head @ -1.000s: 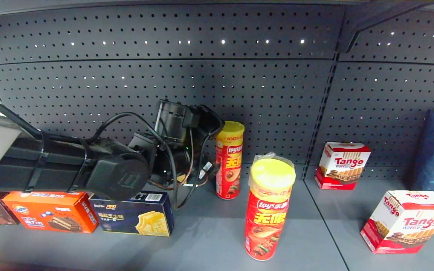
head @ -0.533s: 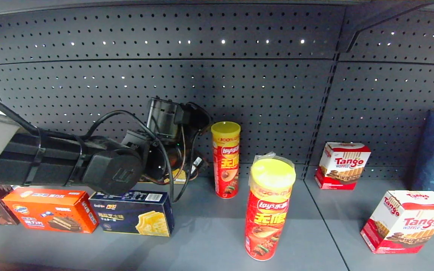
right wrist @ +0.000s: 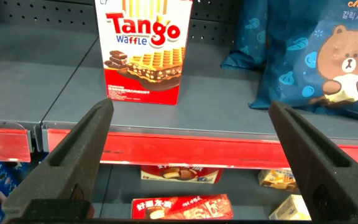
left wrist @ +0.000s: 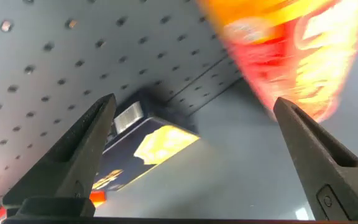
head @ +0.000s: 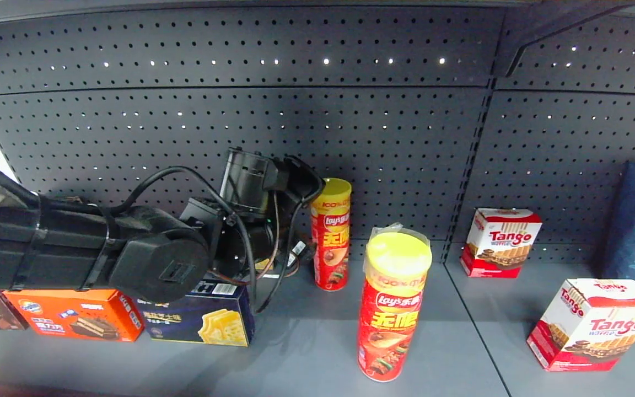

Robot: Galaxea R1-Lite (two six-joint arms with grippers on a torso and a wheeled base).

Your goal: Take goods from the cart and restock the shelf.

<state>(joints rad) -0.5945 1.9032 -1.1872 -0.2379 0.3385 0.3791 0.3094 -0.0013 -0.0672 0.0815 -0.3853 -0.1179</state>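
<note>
a: red chip can (head: 331, 242) with the yellow lid, where is it?
b: upright at the back edge of the shelf (head: 306, 347), close to the pegboard (head: 350, 138), behind a second can (head: 394, 309) near the front edge.
a: and the left gripper (left wrist: 194, 102)?
b: just beside that back can, fingers spread wide, clamping nothing.
a: right gripper (right wrist: 191, 104)?
b: fingers wide apart too, nothing held, facing a waffle box (right wrist: 143, 53) and blue bag (right wrist: 319, 56) on a red-trimmed shelf (right wrist: 166, 149).
a: toward the left edge?
b: navy box (head: 207, 320), then orange box (head: 75, 314), nearer the front.
</note>
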